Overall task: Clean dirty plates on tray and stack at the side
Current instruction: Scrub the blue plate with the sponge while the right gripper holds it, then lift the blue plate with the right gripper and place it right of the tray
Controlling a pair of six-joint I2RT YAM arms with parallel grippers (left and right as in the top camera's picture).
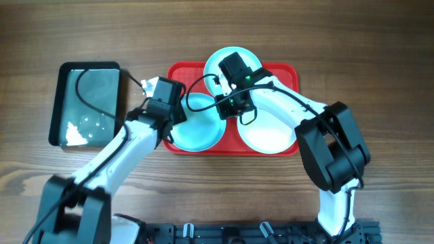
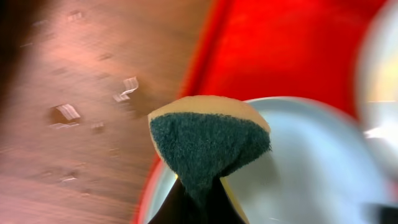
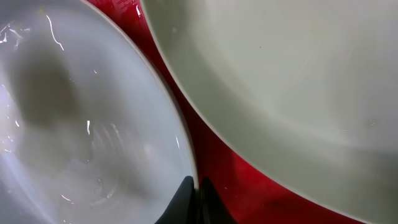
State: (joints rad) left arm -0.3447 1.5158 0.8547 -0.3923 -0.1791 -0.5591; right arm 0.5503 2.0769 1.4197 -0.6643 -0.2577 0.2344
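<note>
The left fingers (image 2: 186,208) clamp shut on the sponge (image 2: 208,140), scouring face forward, above the aqua plate (image 2: 311,168) just ahead; the right fingers (image 3: 191,202) pinch its rim, apparently steadying it in the red tray (image 2: 280,50).

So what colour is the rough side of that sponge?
On the sponge it's dark green, backed by yellow foam; the left wrist view shows it best.

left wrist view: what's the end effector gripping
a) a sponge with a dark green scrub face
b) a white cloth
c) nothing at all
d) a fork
a: the left end effector is pinched shut on a yellow sponge with a dark green scrub face, at the edge of the pale blue plate on the red tray.
</note>
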